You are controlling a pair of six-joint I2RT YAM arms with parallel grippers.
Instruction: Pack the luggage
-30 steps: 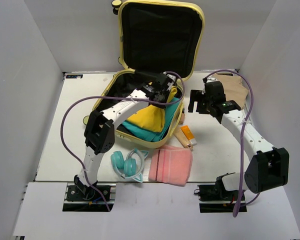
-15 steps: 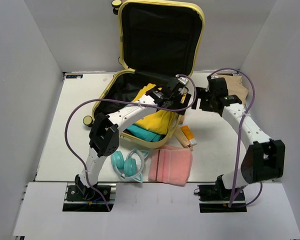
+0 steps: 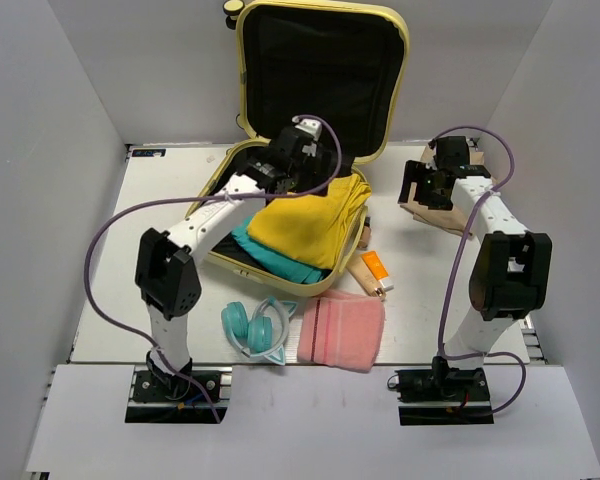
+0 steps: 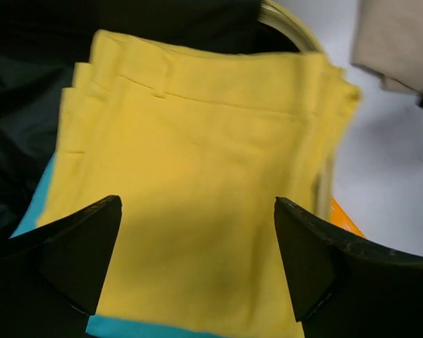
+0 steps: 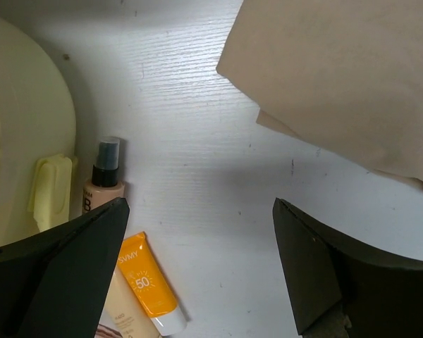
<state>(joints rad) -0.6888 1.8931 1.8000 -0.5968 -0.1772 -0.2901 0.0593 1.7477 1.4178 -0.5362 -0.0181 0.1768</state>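
Note:
The luggage (image 3: 218,192) lies open, its lid (image 3: 320,70) standing upright at the back. A folded yellow garment (image 3: 310,225) rests flat in the base on top of a teal one (image 3: 280,262). My left gripper (image 3: 285,172) hovers open over the back of the base. In the left wrist view the yellow garment (image 4: 197,155) fills the space below my left gripper (image 4: 197,260), and nothing is between the fingers. My right gripper (image 3: 420,186) is open over the near edge of a beige cloth (image 3: 450,208). Below my right gripper (image 5: 201,264) is bare table.
An orange sunscreen tube (image 3: 375,268), a cream tube (image 3: 363,280) and a foundation bottle (image 5: 104,183) lie just right of the luggage. Teal headphones (image 3: 258,328) and a pink towel (image 3: 340,330) sit at the front. White walls enclose the table.
My left gripper opened and released the yellow garment, which now lies flat in the luggage; the arm drew back toward the lid. My right arm swung back and right to the beige cloth.

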